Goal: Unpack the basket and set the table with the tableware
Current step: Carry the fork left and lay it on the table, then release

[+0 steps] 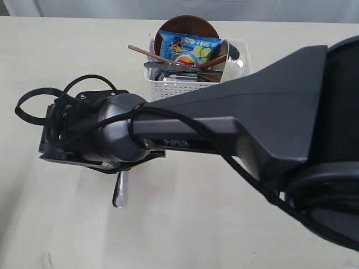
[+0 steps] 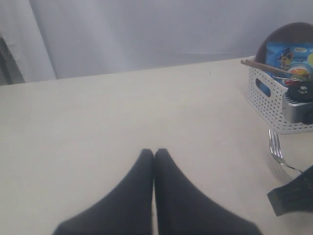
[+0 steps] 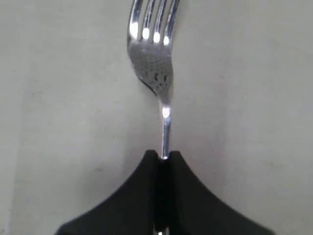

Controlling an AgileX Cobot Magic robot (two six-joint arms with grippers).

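Observation:
My right gripper (image 3: 164,155) is shut on the thin neck of the steel fork (image 3: 152,58), whose tines point away from the fingers, low over the cream table (image 1: 213,224). In the exterior view the right arm reaches across to the left, and the fork's handle end (image 1: 119,191) sticks out below its wrist. The white lattice basket (image 1: 168,88) stands behind it, holding the dark brown plate (image 1: 188,23), chopsticks (image 1: 146,52), a knife (image 1: 168,66) and a white cup (image 1: 231,60). My left gripper (image 2: 154,152) is shut and empty over bare table.
A blue snack bag (image 1: 188,47) leans against the plate inside the basket. In the left wrist view the basket (image 2: 266,105) stands just beyond the fork's tines (image 2: 275,144). The right arm's dark body (image 1: 269,123) covers much of the right side of the exterior view.

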